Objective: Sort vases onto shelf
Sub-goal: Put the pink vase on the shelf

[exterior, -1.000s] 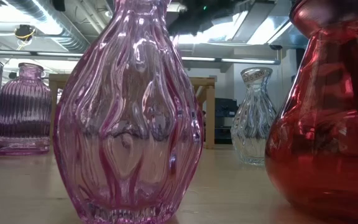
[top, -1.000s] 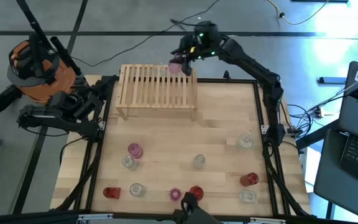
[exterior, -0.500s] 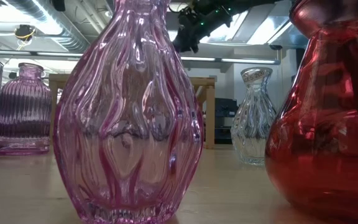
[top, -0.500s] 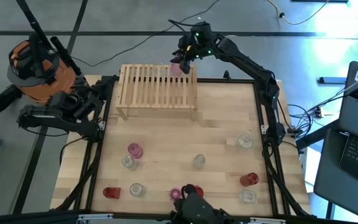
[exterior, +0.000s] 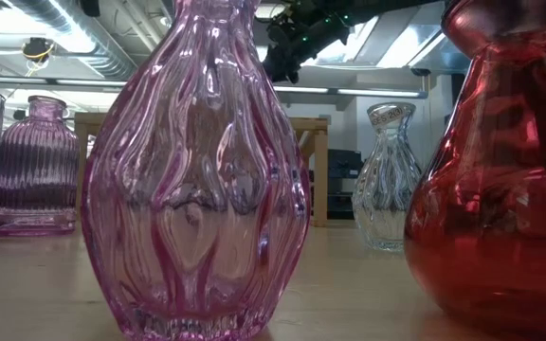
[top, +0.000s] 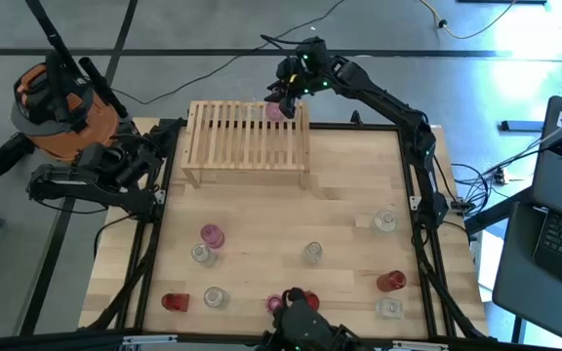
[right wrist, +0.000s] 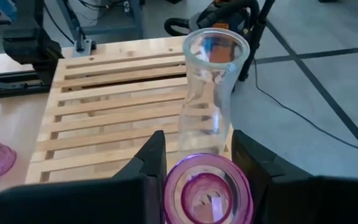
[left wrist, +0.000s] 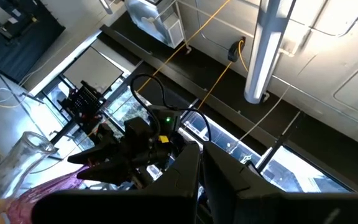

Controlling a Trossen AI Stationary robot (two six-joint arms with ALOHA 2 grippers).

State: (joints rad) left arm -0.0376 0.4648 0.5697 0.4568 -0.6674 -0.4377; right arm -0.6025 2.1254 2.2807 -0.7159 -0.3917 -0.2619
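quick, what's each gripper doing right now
Right gripper: shut on a pink glass vase, over the far right corner of the light slatted wooden shelf.
Left gripper: parked at the table's left edge, shut.

I note a ribbed pink vase (exterior: 197,180) beside a red vase (exterior: 500,180), a clear vase (right wrist: 207,93) over the pale slatted shelf (right wrist: 104,118).
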